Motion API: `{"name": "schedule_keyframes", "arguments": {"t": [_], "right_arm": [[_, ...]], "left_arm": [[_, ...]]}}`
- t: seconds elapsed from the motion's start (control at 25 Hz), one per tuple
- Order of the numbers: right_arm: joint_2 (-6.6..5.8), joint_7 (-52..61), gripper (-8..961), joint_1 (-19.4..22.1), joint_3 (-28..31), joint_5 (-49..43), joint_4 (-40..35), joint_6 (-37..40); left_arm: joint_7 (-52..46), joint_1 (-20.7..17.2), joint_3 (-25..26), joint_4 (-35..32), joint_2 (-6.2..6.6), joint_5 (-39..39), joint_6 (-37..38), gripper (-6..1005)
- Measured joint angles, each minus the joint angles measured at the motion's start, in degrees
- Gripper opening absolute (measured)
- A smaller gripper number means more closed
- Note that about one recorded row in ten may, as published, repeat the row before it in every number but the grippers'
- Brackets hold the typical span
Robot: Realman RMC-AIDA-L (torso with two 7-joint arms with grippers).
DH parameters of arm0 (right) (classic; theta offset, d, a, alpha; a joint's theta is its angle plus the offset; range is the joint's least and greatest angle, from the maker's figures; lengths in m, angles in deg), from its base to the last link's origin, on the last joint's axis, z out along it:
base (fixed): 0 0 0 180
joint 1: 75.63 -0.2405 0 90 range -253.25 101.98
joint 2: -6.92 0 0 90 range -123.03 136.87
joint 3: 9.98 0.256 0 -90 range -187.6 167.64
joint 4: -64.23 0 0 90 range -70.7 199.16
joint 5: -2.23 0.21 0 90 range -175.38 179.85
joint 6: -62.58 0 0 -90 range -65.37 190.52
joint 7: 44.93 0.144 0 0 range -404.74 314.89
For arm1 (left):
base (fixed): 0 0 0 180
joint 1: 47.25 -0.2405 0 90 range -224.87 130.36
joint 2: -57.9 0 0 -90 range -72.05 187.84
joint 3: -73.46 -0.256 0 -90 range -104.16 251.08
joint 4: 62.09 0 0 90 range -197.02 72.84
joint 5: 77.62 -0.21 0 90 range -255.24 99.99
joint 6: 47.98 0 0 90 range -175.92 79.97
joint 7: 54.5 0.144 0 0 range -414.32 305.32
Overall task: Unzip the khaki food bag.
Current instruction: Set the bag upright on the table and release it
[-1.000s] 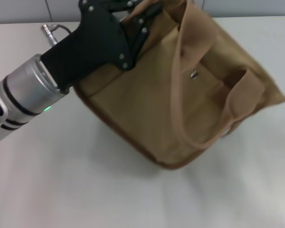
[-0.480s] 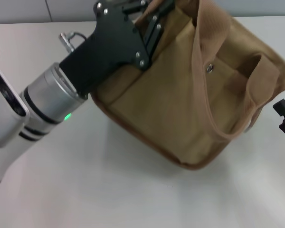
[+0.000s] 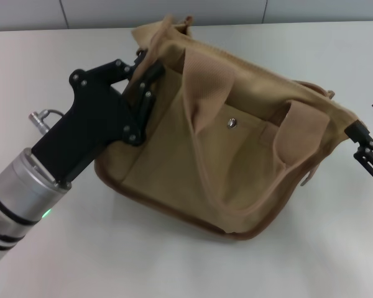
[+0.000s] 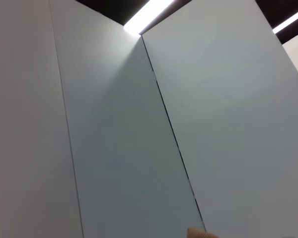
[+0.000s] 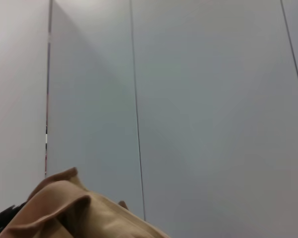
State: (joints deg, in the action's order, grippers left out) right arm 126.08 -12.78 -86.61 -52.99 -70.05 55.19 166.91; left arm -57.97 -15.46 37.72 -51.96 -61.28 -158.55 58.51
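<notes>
The khaki food bag (image 3: 236,167) stands tilted on the white table, front pocket with its silver snap (image 3: 232,123) facing me and both webbing handles drooping over the front. My left gripper (image 3: 146,84) is shut on the fabric at the bag's upper left end. My right gripper (image 3: 363,118) shows only partly at the right edge of the head view, open, right beside the bag's right end. The zipper along the top is hidden behind the bag's rim. The bag's top (image 5: 64,213) also shows in the right wrist view; a tan scrap (image 4: 196,233) shows in the left wrist view.
The white table (image 3: 174,267) spreads around the bag, with a grey wall along its far edge (image 3: 298,9). Both wrist views mostly show grey wall panels.
The left arm has swung down and left, bringing the bag lower and more upright on the table. The right gripper has come closer to the bag's right end.
</notes>
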Motion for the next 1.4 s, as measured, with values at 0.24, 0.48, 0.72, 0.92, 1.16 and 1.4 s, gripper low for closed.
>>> {"name": "schedule_keyframes", "arguments": {"t": [0.24,0.48,0.72,0.92,1.16,1.4], "right_arm": [[-0.13,3.71,534,-1.26,-0.60,-5.32,-1.12,-0.85],[0.22,3.48,495,-2.40,0.25,-9.96,-1.71,-2.92],[0.29,3.32,246,-2.08,7.40,-9.20,-1.83,-3.94],[0.22,3.46,90,-2.86,10.79,-9.17,-3.23,-4.02],[0.18,4.36,32,-4.44,11.02,-9.19,-5.08,-4.05],[-0.07,11.94,-1,-4.48,11.05,-9.44,-7.80,-3.84]], "left_arm": [[-0.05,-0.49,0.04,-0.48,0.00,-0.89,0.26,84],[-0.05,-0.55,-0.04,-0.98,0.00,-0.91,0.41,84],[-0.14,-1.83,-0.90,-1.35,0.03,-0.91,-0.24,84],[-2.17,-2.58,-2.88,-2.63,0.12,-0.89,-1.15,85],[-5.42,-3.91,-4.84,-4.27,0.22,-2.11,-2.03,84],[-8.62,-8.48,-4.18,-6.69,0.33,-3.48,-0.62,95]]}}
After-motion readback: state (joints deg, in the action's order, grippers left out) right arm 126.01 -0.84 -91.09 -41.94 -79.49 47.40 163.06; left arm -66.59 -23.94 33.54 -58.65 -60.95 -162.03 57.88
